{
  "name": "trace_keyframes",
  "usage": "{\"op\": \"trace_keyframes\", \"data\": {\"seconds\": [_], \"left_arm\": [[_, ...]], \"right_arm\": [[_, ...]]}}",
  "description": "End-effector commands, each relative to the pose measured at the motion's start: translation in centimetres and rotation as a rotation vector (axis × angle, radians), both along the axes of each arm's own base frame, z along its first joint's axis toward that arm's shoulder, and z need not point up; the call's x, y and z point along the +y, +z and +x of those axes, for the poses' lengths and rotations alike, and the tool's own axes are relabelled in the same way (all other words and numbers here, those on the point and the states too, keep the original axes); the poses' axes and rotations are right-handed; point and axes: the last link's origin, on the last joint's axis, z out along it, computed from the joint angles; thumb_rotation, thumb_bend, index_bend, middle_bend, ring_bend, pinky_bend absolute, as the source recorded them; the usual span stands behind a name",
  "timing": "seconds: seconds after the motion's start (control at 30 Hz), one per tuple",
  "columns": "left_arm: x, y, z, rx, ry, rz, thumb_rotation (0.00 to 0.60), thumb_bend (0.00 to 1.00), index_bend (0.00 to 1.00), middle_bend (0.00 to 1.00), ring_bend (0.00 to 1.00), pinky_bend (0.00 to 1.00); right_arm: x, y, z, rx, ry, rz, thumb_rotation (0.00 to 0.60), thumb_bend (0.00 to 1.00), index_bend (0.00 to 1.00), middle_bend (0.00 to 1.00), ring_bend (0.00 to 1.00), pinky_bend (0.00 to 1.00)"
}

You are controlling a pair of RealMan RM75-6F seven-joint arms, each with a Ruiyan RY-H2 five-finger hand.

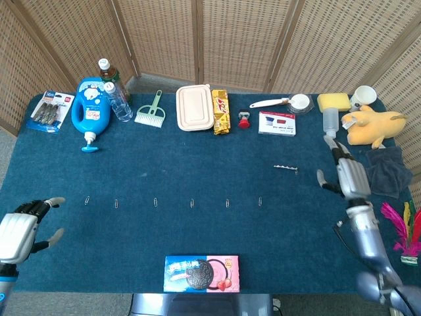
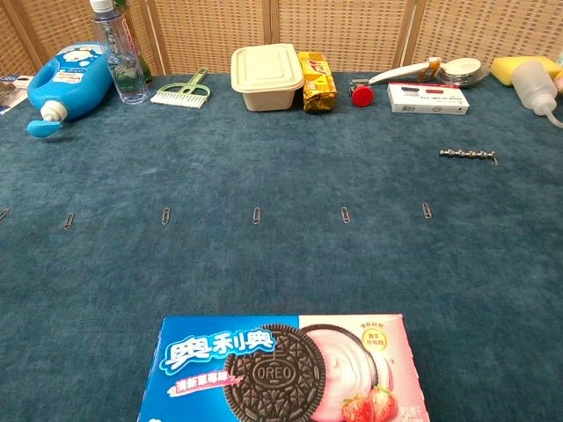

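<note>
As the head view has it, your right hand (image 1: 348, 176) hangs with its fingers spread and nothing in them, off to the right of the drill bit (image 1: 285, 168) and apart from it. The drill bit is a thin, silvery, twisted rod lying flat on the blue table cloth (image 1: 197, 151), pointing left to right. Take it as your landmark: the white card box (image 1: 277, 123) sits just behind it, the red knob (image 1: 244, 119) behind and to its left, and the nearest paper clip (image 1: 260, 201) lies right at its right end. Six more paper clips run in one row in front of the bit and to its left. Far to the left of the bit, at the cloth's near corner, your left hand (image 1: 20, 230) is likewise loose, fingers apart, holding nothing. One Oreo box (image 1: 201, 273) lies well in front of the bit, at the near edge.

In the chest view neither hand shows. The drill bit (image 2: 469, 154) lies on the cloth (its spiral flutes read clearly here), one paper clip (image 2: 427, 210) at its right end. Behind it stands the white card box (image 2: 427, 97); to its right, one squeeze bottle (image 2: 533, 83). The Oreo box (image 2: 281, 369) fills the foreground.
</note>
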Motion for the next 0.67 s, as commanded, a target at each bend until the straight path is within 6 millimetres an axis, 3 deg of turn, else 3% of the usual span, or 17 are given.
{"op": "trace_keyframes", "data": {"seconds": [0.03,0.33,0.67], "left_arm": [[-0.7,-0.3,-0.3,-0.001,0.011,-0.002,0.600,0.42,0.26,0.37,0.32,0.36],[-2.7,-1.2,-0.4,-0.004,0.031,-0.029,0.600,0.42,0.26,0.37,0.32,0.36],[-4.0,-1.7,-0.4,-0.034,0.048,-0.031,0.600,0.42,0.26,0.37,0.32,0.36]], "right_arm": [[5.5,0.7,-1.5,0.158,-0.034,-0.013,0.600,0.49,0.00,0.13,0.08,0.22],[10.5,0.3,-2.7,0.224,-0.126,0.055,0.600,0.49,0.00,0.14,0.07,0.22],[12.6,0.3,-3.0,0.254,-0.142,0.033,0.600,0.49,0.00,0.13,0.05,0.21]]}}
